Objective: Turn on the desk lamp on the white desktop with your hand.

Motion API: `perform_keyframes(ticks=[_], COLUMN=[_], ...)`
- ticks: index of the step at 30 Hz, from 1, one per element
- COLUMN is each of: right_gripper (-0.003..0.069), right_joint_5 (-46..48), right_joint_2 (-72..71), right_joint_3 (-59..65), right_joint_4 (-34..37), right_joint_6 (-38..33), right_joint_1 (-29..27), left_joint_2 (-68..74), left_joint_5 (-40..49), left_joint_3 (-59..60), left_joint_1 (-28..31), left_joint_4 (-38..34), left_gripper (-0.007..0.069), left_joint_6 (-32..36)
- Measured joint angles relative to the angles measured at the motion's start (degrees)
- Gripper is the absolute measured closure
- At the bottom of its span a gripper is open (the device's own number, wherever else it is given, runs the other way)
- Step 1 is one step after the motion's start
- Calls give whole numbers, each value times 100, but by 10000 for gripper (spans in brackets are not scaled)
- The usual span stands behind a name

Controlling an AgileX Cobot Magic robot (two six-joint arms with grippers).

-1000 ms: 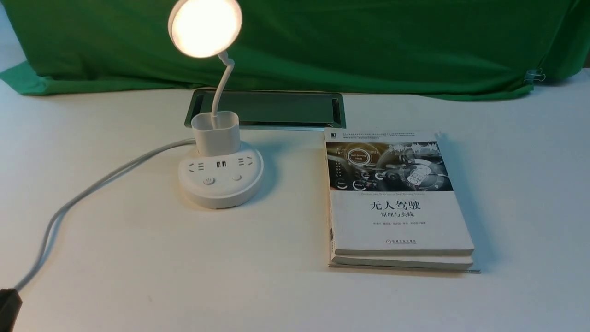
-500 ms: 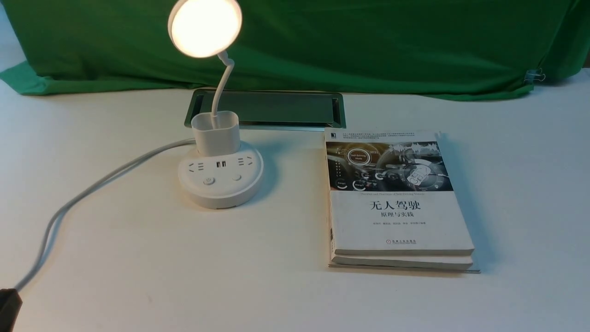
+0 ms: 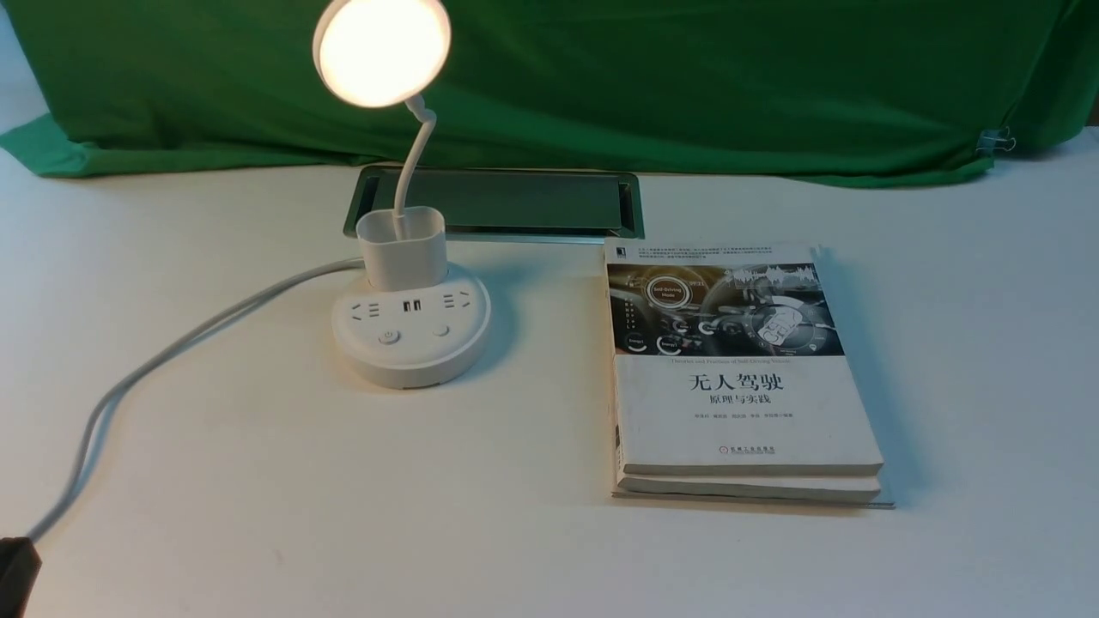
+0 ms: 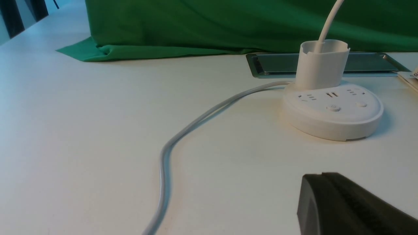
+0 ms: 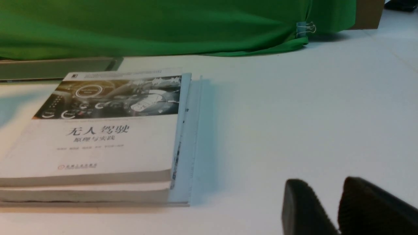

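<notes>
The lamp (image 3: 403, 326) stands upright on the white desk (image 3: 283, 463), its round head lit, left of the stack of books (image 3: 747, 412) and well apart from both claws. The left claw (image 4: 321, 173), with its jaws together and nothing between them, is on the near side of the lamp's base, not touching it. The right claw (image 5: 325, 179) is somewhat blurred, but its jaws seem parted, with bare space between the tips. A grey cord (image 3: 163, 354) runs from the lamp across the desk.
</notes>
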Motion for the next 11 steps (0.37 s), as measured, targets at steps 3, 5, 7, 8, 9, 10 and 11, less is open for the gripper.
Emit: perform_keyframes(ticks=[3, 5, 7, 8, 9, 10, 11], right_gripper=[421, 421, 421, 421, 421, 421, 421], right_joint_5=[0, 0, 0, 0, 0, 0, 0], right_joint_2=[0, 0, 0, 0, 0, 0, 0], right_joint_3=[0, 0, 0, 0, 0, 0, 0], right_joint_4=[0, 0, 0, 0, 0, 0, 0], right_joint_6=[-12, -11, -11, -11, -11, -11, -11], right_joint_1=[0, 0, 0, 0, 0, 0, 0], left_joint_2=[0, 0, 0, 0, 0, 0, 0], left_joint_5=[0, 0, 0, 0, 0, 0, 0], left_joint_3=[0, 0, 0, 0, 0, 0, 0], left_joint_1=[0, 0, 0, 0, 0, 2, 7], left_joint_4=[0, 0, 0, 0, 0, 0, 0], left_gripper=[623, 623, 623, 623, 623, 623, 623], left_joint_6=[71, 105, 105, 105, 105, 105, 105])
